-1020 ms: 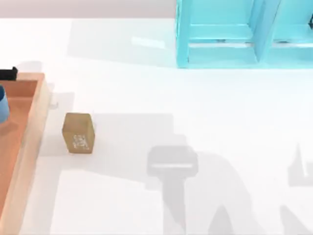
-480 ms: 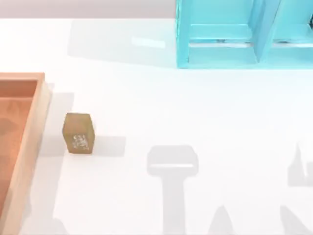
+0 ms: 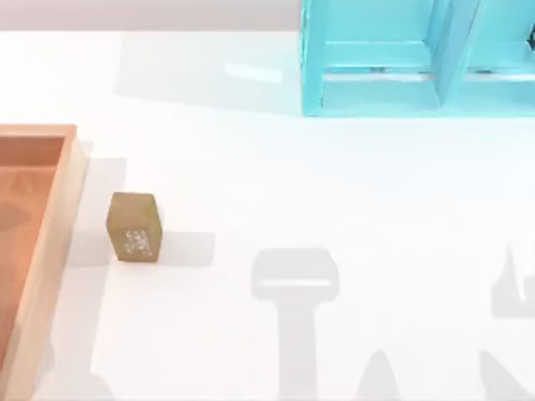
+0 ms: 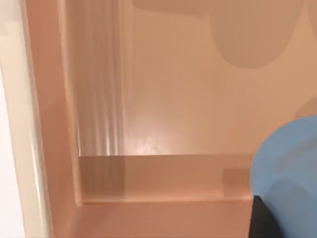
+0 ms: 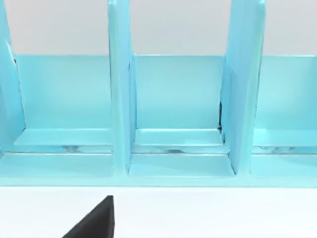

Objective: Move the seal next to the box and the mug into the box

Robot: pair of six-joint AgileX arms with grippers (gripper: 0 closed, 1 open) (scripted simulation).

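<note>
Left finger [image 4: 262, 220] lies against the mug [image 4: 287, 168] above the box [image 4: 163, 99] floor; whether it pinches cannot be told. Seal [image 3: 134, 226] stands just beside the box rim [image 3: 52, 242]. Step: mug placement. Next: confirm release, retract upward.

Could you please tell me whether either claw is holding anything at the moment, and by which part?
It cannot be told. The small blue cylindrical mug looms close in the left wrist view above the orange-brown wooden box, but no grip shows.
</note>
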